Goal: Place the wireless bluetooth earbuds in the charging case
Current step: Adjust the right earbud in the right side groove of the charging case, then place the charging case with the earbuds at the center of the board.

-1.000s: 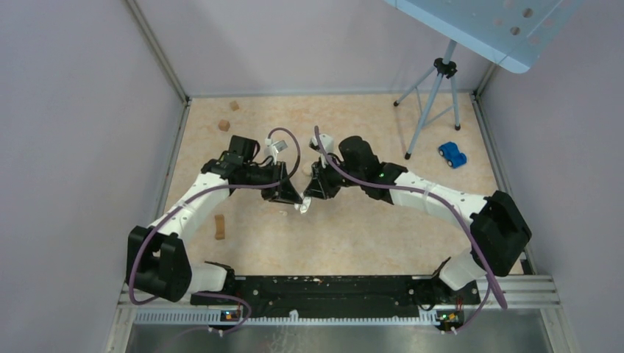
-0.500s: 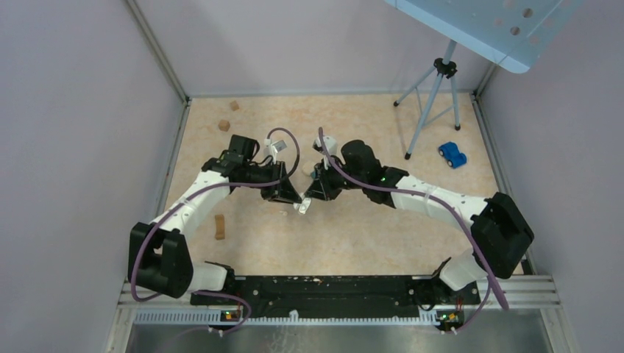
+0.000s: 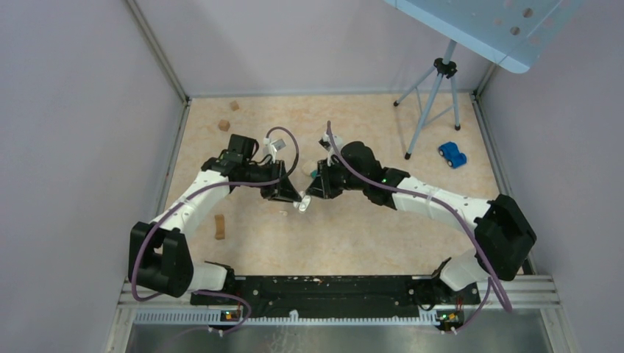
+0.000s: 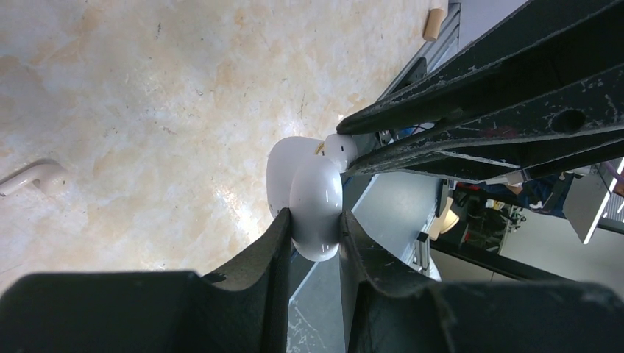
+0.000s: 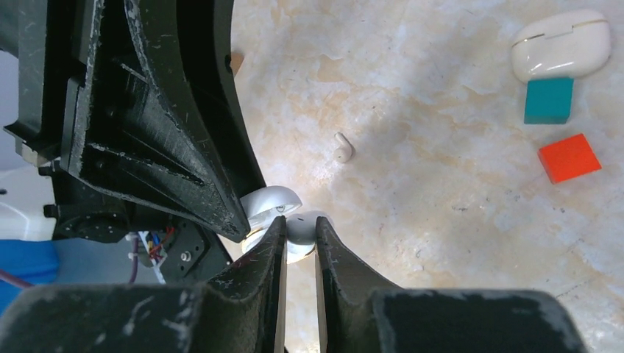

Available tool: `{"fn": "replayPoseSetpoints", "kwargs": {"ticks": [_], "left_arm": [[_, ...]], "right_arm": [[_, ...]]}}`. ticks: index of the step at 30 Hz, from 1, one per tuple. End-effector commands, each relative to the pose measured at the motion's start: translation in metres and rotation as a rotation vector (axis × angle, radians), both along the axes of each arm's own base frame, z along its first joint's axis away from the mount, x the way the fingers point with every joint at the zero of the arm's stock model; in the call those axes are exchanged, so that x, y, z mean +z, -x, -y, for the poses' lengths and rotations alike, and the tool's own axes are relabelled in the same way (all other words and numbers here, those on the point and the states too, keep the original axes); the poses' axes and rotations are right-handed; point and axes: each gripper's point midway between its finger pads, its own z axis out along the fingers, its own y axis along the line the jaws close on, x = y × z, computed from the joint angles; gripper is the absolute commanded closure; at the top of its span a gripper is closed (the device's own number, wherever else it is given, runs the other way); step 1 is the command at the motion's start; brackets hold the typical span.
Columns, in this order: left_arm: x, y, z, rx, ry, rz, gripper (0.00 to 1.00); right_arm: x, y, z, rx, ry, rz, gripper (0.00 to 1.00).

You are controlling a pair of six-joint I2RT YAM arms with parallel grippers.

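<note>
Left wrist view: I had the left gripper (image 4: 315, 218) clamped on the charging case (image 4: 313, 195), right gripper (image 4: 345, 150) pinching an earbud (image 4: 338, 147).

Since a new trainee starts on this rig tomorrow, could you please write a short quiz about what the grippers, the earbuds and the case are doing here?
1. True or false: both earbuds are held by grippers.
2. The left gripper is shut on: A) the charging case; B) a spoon; C) a bottle.
3. What is the right gripper pinching right beside that case?

Key
1. False: a loose earbud lies on the table.
2. A.
3. The second earbud.
</note>
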Motion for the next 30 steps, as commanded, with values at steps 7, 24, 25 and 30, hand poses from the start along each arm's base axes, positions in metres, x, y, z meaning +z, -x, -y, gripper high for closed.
{"fn": "replayPoseSetpoints", "kwargs": {"ticks": [7,24,25,30], "left_arm": [[0.016,-0.020,0.001,0.024,0.022,0.076,1.00],[0.017,-0.017,-0.002,0.039,0.007,0.093,1.00],[0.017,-0.017,-0.002,0.039,0.009,0.093,1.00],[0.017,-0.017,-0.002,0.039,0.004,0.099,1.00]], "right_arm": [[0.028,0.004,-0.001,-0.182,-0.137,-0.145,1.00],[0.019,0.011,-0.017,-0.233,-0.160,-0.191,1.00],[0.018,0.012,-0.018,-0.231,-0.158,-0.192,1.00],[0.026,0.014,-0.018,-0.219,-0.196,-0.185,1.00]]}}
